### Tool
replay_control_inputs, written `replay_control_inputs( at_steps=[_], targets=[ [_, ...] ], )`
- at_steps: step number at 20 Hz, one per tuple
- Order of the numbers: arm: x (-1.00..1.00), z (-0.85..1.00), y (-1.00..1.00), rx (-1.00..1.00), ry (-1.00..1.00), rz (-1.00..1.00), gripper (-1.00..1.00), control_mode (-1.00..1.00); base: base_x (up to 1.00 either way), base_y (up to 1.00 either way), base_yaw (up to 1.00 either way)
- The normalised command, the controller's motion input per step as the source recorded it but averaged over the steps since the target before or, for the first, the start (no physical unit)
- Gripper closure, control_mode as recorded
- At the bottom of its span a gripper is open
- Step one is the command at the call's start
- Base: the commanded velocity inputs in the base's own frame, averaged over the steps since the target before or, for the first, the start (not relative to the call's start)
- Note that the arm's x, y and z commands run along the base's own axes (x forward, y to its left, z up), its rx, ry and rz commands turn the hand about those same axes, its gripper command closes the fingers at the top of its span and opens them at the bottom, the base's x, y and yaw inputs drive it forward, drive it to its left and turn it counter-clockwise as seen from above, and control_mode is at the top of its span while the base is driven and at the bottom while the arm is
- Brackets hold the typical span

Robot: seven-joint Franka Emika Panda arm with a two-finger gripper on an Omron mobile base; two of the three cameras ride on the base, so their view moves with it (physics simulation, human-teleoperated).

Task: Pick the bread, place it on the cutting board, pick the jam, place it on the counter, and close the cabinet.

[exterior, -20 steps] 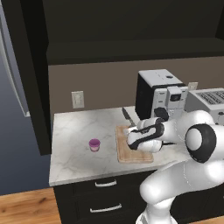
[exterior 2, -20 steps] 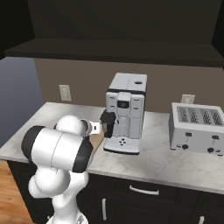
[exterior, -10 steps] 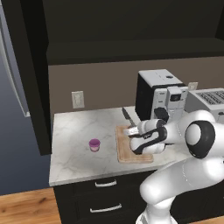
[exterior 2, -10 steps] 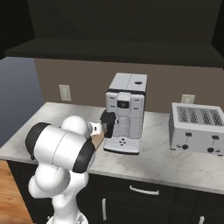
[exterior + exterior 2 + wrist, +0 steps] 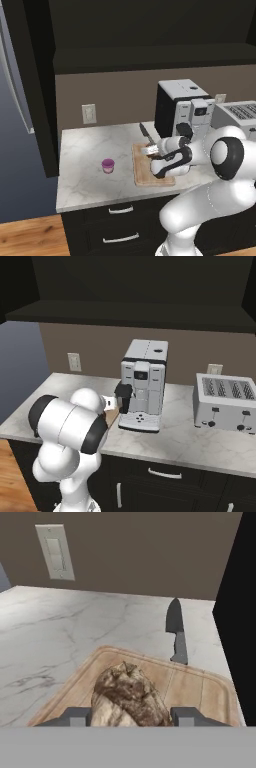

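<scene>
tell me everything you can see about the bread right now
The bread is a small rounded loaf, brown with a darker, cracked crust. It sits between the fingers of the hand, which is shut on it, low over the light wooden cutting board. Whether its underside touches the board is hidden.

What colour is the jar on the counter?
Purple-magenta jam, best seen in the left base view.

Bread [image 5: 129,697] over cutting board [image 5: 195,692] on surface [image 5: 85,172]; jam [image 5: 107,165] left of board; knife [image 5: 176,634] behind board.
</scene>
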Motion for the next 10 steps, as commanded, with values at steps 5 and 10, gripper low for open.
replay_control_inputs(
  at_steps=[5,10],
  targets=[
    [-0.03,0.00,0.00,0.00,0.00,0.00,-1.00,-1.00,0.00,0.00,0.00],
    [-0.20,0.00,0.00,0.00,0.00,0.00,-1.00,-1.00,0.00,0.00,0.00]
  ],
)
